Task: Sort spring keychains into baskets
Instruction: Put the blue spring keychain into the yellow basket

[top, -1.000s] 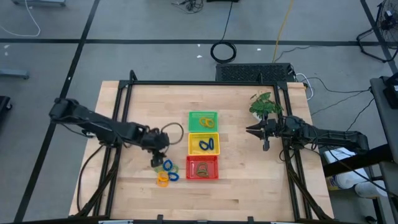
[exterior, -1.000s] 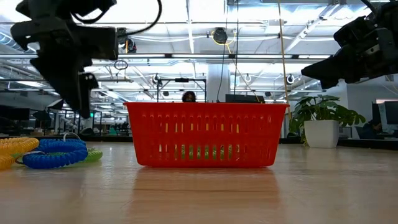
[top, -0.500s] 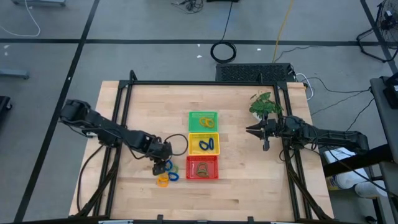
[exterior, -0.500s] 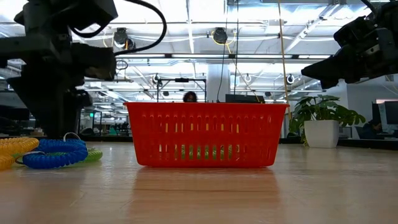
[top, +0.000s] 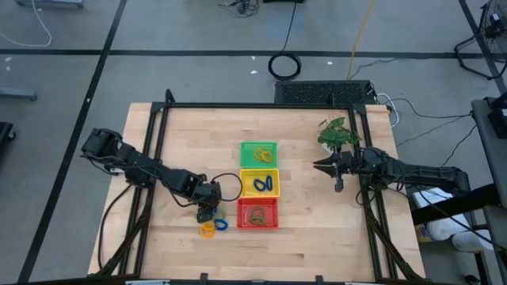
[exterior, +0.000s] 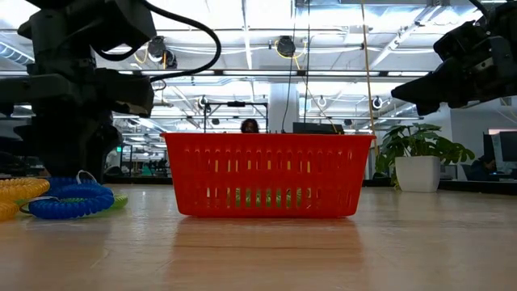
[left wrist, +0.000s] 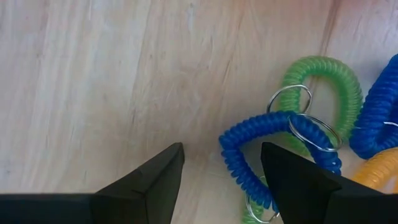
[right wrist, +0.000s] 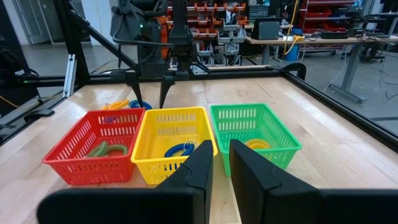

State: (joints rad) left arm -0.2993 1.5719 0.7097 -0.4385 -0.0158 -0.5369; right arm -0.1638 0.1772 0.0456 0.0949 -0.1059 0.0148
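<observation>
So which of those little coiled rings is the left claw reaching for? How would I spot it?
Start at the row of three square plastic mesh baskets and find the red basket at its near end. Beside it lies a small pile of coiled plastic keychains, with the left gripper open over it. The blue coiled keychain between its fingers carries metal rings, lying across a green one.

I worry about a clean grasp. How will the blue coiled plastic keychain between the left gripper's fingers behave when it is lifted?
The blue coiled plastic keychain will probably flex and stretch, since it is a soft-looking spring coil. It seems light and should not roll. Its metal ring lies across the green coiled keychain, so that one may drag along. The left gripper is open around it.
</observation>
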